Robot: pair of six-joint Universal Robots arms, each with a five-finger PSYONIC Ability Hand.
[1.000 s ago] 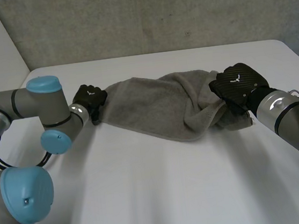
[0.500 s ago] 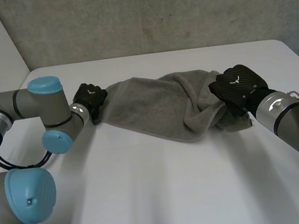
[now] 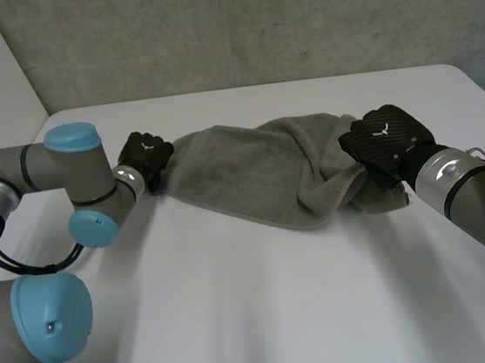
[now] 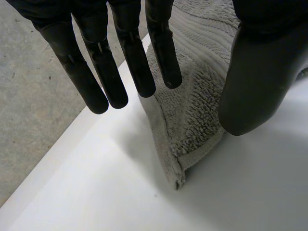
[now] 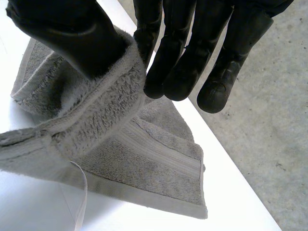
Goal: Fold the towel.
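Grey terry towel is lying bunched across the table's far half. Right hand is pinching a thick fold at one end between thumb and fingers; left hand is straddling the opposite corner, fingers straight, gripping nothing. Soft and limp, probably: take the corners.

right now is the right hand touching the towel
Touching. The right wrist view shows the right hand pinching a bunched towel edge between thumb and fingers.

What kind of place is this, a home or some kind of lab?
Probably a robotics lab or test bench: a robot's left arm and right arm at a grey towel on a white table, rough concrete wall behind.
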